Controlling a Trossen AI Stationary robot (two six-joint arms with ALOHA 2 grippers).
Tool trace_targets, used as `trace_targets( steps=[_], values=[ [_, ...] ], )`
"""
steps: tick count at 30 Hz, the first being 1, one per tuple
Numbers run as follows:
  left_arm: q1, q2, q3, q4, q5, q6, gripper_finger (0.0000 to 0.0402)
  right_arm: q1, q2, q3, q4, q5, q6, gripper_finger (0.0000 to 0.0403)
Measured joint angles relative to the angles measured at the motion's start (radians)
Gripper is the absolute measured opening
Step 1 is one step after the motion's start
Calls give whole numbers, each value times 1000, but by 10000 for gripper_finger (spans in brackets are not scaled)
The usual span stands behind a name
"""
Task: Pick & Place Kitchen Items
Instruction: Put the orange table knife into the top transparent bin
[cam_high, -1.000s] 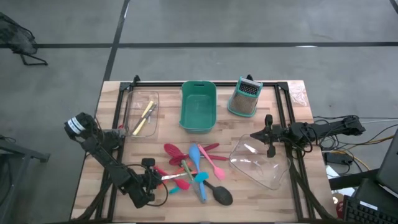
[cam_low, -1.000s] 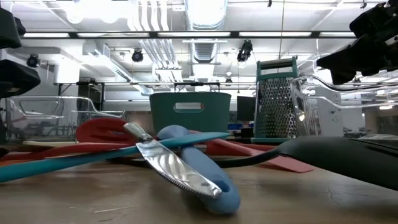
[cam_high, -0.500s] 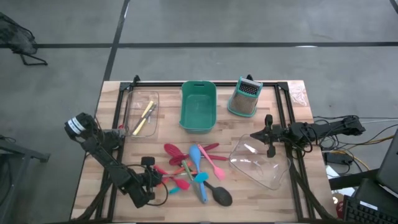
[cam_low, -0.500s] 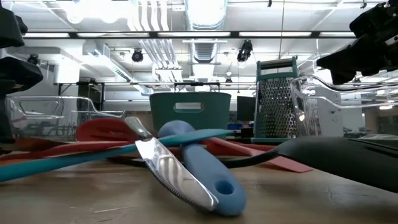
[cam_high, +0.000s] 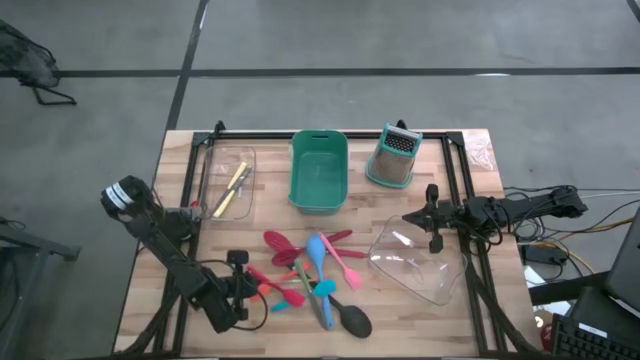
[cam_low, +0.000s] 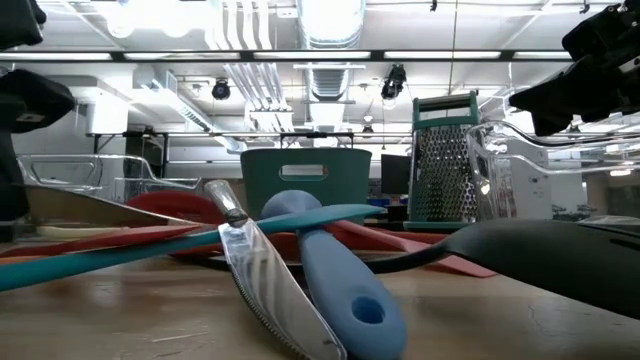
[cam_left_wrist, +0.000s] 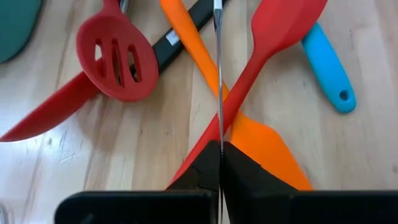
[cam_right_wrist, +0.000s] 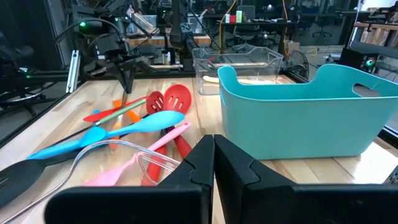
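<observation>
1. Kitchen items (cam_high: 312, 277), a loose heap of small long-handled utensils in red, pink, blue, orange and black, lie overlapping on the wooden slat table (cam_high: 460, 310), near its front middle.
2. Compared with one second ago, the left gripper (cam_high: 250, 287) has closed from partly open; its two dark fingers now pinch the thin steel blade of a table knife (cam_left_wrist: 218, 74), seen edge-on in the left wrist view.
3. In the low view, the serrated knife blade (cam_low: 262, 290) now tilts more steeply than before and reaches lower in the frame; the thick matte blue handle (cam_low: 345, 290) beside it has also shifted nearer the camera.
4. The left gripper sits at the left edge of the heap, low over the table.
5. Below the knife, the left wrist view shows a red silicone spatula (cam_left_wrist: 273, 37) crossing a flat orange spatula (cam_left_wrist: 261, 146), a red slotted spoon (cam_left_wrist: 115, 59) and a glossy blue handle with a hanging hole (cam_left_wrist: 329, 71).
6. The right gripper (cam_high: 433, 222) is unchanged: fingers together, holding nothing, hovering at the rim of a clear plastic container (cam_high: 415, 262) on the table's right side.
7. A teal rectangular plastic bin (cam_high: 319, 171) and a teal-framed perforated metal box grater (cam_high: 392, 157) stand at the back of the table; a second clear container (cam_high: 228, 185) with thin yellow tools (cam_high: 234, 190) sits at back left.
</observation>
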Motion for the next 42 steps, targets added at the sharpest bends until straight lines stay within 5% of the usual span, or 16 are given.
trace_targets(
  steps=[26,42],
  values=[
    [-1,-193,2,-189,70,-10,1,0,0,0,0,0,0,8],
    [-1,-417,2,-378,251,-82,1,0,0,0,0,0,2,8]
  ],
)
